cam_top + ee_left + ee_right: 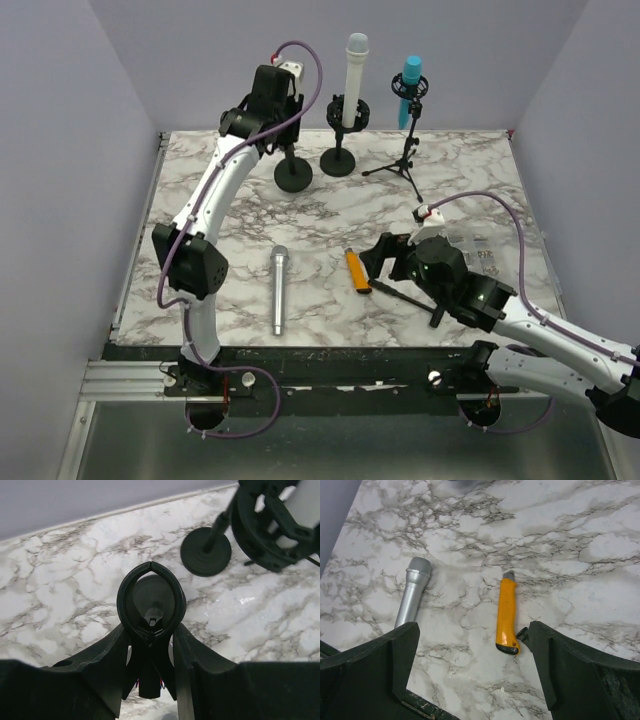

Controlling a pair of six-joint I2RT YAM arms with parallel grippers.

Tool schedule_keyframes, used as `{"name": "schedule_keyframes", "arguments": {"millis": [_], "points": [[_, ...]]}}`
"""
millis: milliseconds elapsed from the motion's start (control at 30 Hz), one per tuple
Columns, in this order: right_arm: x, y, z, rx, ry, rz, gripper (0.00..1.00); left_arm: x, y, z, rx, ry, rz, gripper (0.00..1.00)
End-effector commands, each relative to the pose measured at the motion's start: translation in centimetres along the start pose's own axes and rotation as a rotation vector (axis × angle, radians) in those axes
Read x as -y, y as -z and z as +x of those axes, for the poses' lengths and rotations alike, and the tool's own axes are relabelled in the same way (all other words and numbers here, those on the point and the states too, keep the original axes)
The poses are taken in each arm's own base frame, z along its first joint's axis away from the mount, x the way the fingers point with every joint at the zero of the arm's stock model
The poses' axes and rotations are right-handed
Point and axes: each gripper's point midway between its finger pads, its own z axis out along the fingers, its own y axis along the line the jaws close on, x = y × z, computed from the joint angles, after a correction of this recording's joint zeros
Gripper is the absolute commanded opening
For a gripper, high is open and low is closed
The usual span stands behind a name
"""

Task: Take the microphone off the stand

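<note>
The clip's (pixel 125 595) lower end is hidden between the left jaws; the silver microphone's (pixel 412 592) handle disappears behind the right jaws.

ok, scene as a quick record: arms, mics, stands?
left fingers: closed around the empty clip of the black stand
right fingers: wide open, holding nothing, above the table
silver microphone: lying flat on the table, untouched
white microphone: upright in the round-base stand
blue microphone: mounted on the tripod
orange knife: flat on the table, below the right fingers
</note>
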Motion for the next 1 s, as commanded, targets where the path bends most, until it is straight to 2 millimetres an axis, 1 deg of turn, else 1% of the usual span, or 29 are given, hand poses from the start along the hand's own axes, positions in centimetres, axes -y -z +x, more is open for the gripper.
{"name": "schedule_keyframes", "arguments": {"millis": [0,67,200,267,433,533,567,600,733,800,867,933,967], "points": [[0.9,-0.6,-1.5,0.035,0.01,0.098,1.0,-2.8,-1.9,-3.5,0.06,0.05,-0.085,0.0],[1.0,-1.0,-1.8,0.036,0.031,0.118,1.0,-3.6,-2.8,-4.5,0.093,0.063,-0.096,0.0],[1.3,-1.6,-2.5,0.049,0.065,0.16,1.0,-4.6,-4.6,-5.3,0.152,0.051,-0.111,0.0],[1.4,-1.7,-2.7,0.051,0.071,0.17,1.0,-5.1,-5.5,-5.4,0.16,0.063,-0.114,0.0],[1.4,-1.9,-3.2,0.059,0.063,0.183,1.0,-5.9,-7.8,-4.6,0.151,0.069,-0.117,0.0],[1.4,-1.9,-3.2,0.06,0.049,0.184,1.0,-6.2,-8.9,-4.5,0.162,0.064,-0.115,0.0],[1.3,-2.0,-3.3,0.059,0.047,0.183,1.0,-6.2,-9.2,-4.6,0.169,0.059,-0.112,0.05],[1.3,-2.1,-3.2,0.056,0.045,0.184,1.0,-6.3,-9.3,-4.7,0.177,0.057,-0.111,0.14],[1.1,-2.1,-3.4,0.053,0.033,0.181,1.0,-6.0,-9.5,-5.7,0.212,0.042,-0.079,0.57],[0.9,-2.0,-3.5,0.052,0.026,0.177,1.0,-6.1,-9.2,-6.2,0.225,0.03,-0.079,0.73],[0.8,-1.9,-3.6,0.05,0.026,0.175,1.0,-6.0,-8.2,-7.1,0.244,0.017,-0.075,0.82],[0.8,-1.7,-3.8,0.049,0.027,0.177,1.0,-6.0,-6.9,-8.1,0.268,0.005,-0.072,0.87],[0.8,-1.7,-3.8,0.049,0.027,0.177,1.0,-5.9,-5.9,-8.7,0.28,0.003,-0.071,0.89]]}}
